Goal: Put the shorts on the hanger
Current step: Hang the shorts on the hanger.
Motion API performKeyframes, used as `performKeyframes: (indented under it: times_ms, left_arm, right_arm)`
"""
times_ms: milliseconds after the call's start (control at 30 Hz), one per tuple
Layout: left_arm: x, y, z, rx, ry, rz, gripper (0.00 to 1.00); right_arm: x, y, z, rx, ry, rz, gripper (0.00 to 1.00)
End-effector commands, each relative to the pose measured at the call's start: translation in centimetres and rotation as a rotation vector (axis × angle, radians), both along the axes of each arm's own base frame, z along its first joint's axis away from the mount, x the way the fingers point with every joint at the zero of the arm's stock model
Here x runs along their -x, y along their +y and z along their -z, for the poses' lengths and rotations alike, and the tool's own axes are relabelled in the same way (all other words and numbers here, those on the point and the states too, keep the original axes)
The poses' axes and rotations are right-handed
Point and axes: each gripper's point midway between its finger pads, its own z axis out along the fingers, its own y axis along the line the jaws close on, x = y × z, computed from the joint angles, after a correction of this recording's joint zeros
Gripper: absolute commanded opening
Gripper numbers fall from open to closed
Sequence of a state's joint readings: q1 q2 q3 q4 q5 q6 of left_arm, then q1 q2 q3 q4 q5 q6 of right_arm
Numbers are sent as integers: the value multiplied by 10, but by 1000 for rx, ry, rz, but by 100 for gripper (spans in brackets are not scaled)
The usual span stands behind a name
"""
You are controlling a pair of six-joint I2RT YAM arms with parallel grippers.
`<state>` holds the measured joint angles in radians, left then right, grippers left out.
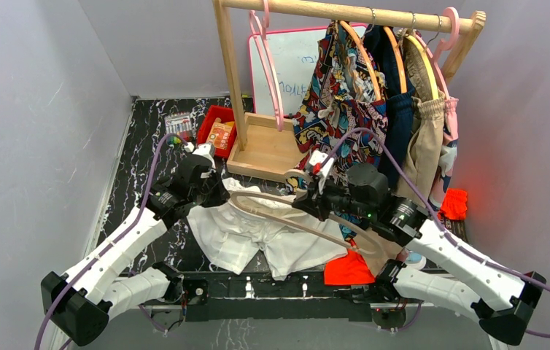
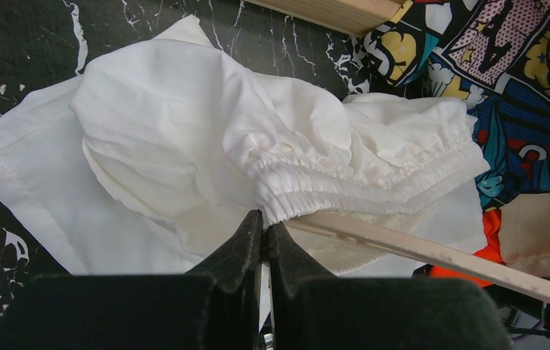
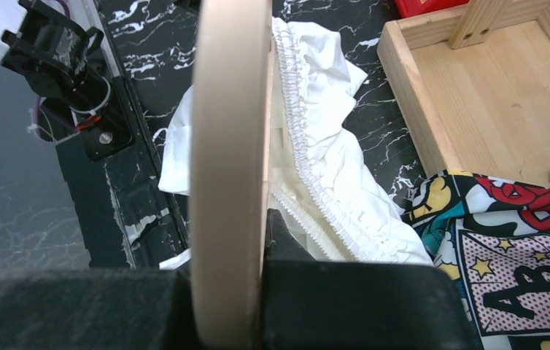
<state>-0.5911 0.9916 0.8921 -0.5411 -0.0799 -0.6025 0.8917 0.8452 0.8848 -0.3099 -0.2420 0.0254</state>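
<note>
The left gripper (image 2: pixel 263 232) pinches the waistband of the shorts (image 2: pixel 170 124) at its fingertips, while the right gripper (image 3: pixel 232 255) clamps the hanger (image 3: pixel 230 131), which extends straight ahead of it.

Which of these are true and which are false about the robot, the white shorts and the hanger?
1. The right gripper holds the cream hanger. True.
2. A comic-print garment hangs from the wooden rail. True.
3. The shorts hang from that rail too. False: they lie on the black marbled table.
4. The left gripper is wide open. False: it is shut, pinching the gathered waistband of the shorts.
</note>
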Motion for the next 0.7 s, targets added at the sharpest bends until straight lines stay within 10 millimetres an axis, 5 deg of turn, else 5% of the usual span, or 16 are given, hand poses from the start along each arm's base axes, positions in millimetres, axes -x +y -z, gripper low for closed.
performKeyframes:
  times_ms: [0, 533, 667]
  left_arm:
    - [3, -3, -15, 37, -14, 10, 0]
    - [10, -9, -27, 86, -23, 53, 0]
    - [14, -12, -46, 119, -47, 73, 0]
  right_arm:
    - [-7, 17, -5, -7, -79, 31, 0]
    - [-18, 50, 28, -52, -137, 158, 0]
    - [-20, 58, -5, -154, -183, 163, 0]
